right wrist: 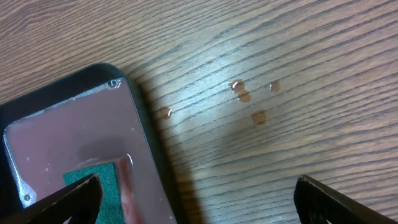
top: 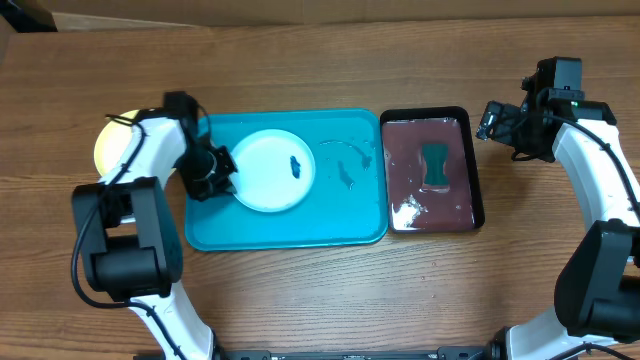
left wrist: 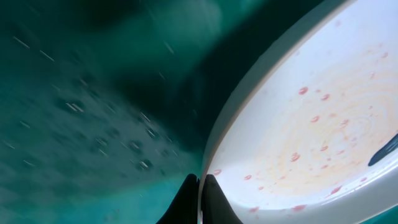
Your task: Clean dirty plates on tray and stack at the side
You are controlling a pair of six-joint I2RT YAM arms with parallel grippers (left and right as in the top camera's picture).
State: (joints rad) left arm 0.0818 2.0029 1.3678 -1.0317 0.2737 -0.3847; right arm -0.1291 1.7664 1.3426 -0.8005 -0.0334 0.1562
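The white plate (top: 265,175) lies in the left half of the turquoise tray (top: 330,225), with a dark smudge right of its middle. My left gripper (top: 222,172) is shut on the plate's left rim. In the left wrist view the two fingers (left wrist: 200,193) pinch the rim of the white plate (left wrist: 311,112), which is speckled with reddish drops, over the tray floor (left wrist: 74,93). A yellow-green plate (top: 108,148) lies on the table left of the tray, partly under my left arm. The pale blue plate is not in view. My right gripper (top: 497,122) is open and empty over the table right of the black tray.
A black tray (top: 478,180) holding reddish liquid and a green sponge (top: 435,165) stands right of the turquoise tray. The right wrist view shows its corner (right wrist: 146,137), the sponge (right wrist: 93,177) and some drops (right wrist: 242,93) on the wood. Dark smears (top: 345,170) mark the turquoise tray.
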